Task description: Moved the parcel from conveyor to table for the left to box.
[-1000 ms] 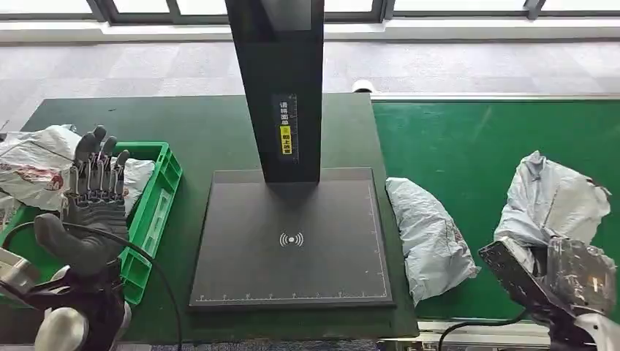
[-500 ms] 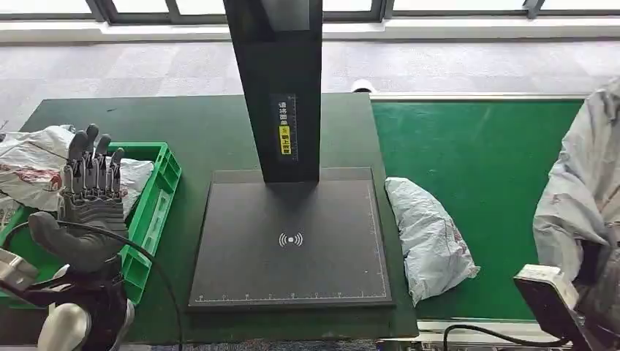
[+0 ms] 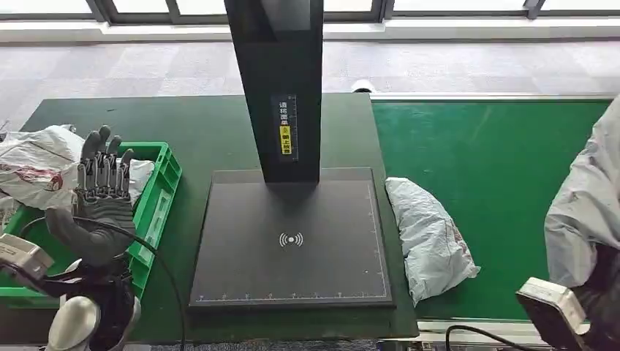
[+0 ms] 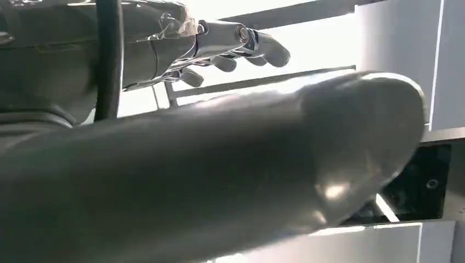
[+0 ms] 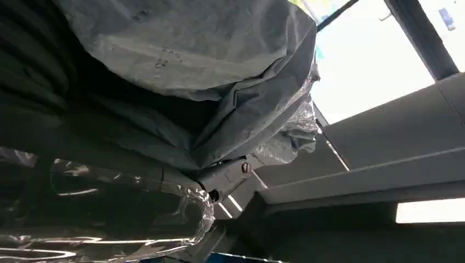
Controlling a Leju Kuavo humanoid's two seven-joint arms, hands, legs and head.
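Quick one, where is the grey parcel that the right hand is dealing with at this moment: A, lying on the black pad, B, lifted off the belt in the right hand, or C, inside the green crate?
B: the right hand holds the grey parcel raised above the green belt.

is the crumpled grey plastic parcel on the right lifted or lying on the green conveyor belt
Lifted: the crumpled grey plastic parcel hangs above the green conveyor belt, held by the right hand, whose fingers press into its folds.
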